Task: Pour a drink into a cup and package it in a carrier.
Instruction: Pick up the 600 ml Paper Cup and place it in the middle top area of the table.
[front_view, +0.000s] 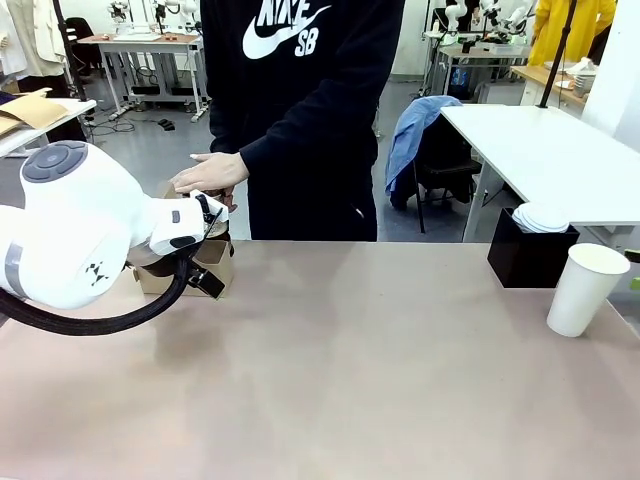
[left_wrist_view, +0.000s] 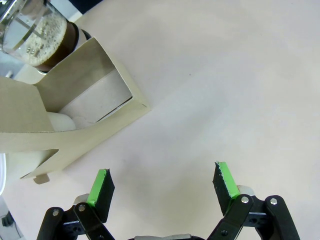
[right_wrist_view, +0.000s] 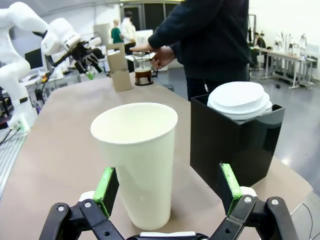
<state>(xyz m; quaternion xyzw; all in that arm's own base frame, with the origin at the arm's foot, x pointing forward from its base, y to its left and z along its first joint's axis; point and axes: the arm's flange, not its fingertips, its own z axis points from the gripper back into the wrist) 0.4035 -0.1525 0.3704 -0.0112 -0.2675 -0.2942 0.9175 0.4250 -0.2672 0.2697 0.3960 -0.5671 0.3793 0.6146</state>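
My left fingers (left_wrist_view: 100, 186) stood spread above the bare surface (left_wrist_view: 225, 75), near the cardboard carrier (left_wrist_view: 75, 125), with the glass pot (left_wrist_view: 20, 30) of dark drink (left_wrist_view: 47, 40) behind it. My right fingers (right_wrist_view: 106, 187) were spread either side of the white paper cup (right_wrist_view: 137, 160), not pinching it, beside a black box (right_wrist_view: 235, 145).

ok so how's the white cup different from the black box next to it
The cup is white, round and tapered; the black box is square-sided. The cup is uncovered; the box holds a stack of white lids. The right gripper, fingers open, frames the cup; the box is off to one side. Both stand upright on the table.
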